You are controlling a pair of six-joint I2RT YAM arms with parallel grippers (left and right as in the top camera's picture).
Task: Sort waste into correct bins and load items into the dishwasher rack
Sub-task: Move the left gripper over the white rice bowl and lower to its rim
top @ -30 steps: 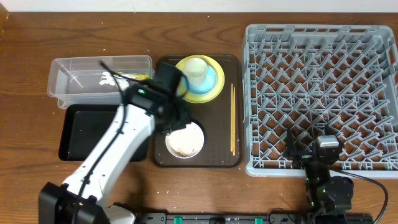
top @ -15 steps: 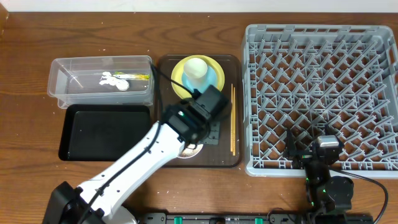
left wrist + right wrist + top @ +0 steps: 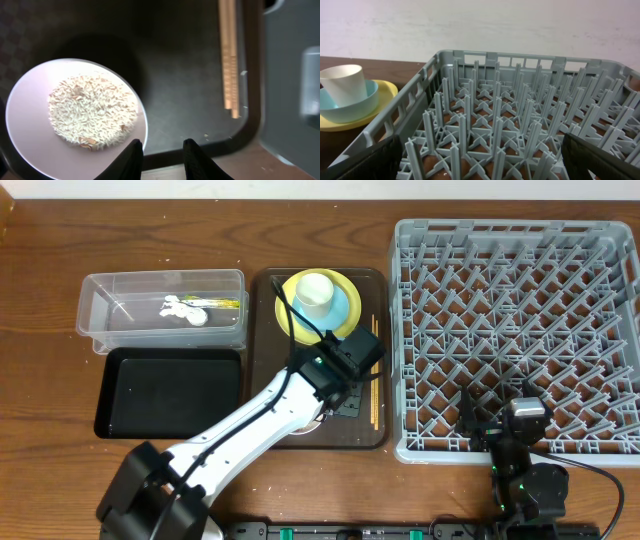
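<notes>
Left fingers (image 3: 131, 159) stand slightly parted, empty, beside the white bowl (image 3: 22, 92); right fingers (image 3: 362, 161) gape wide.

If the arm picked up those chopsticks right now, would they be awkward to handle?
Probably. The chopsticks look thin and stiff, so they would likely stay straight but could swivel if pinched near one end. They lie flat, side by side on the tray, so one may well slip away or roll. They also look light.

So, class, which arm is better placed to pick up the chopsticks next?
Left. The left gripper hovers open over the tray beside the chopsticks; the right gripper sits over the rack's near edge.
</notes>
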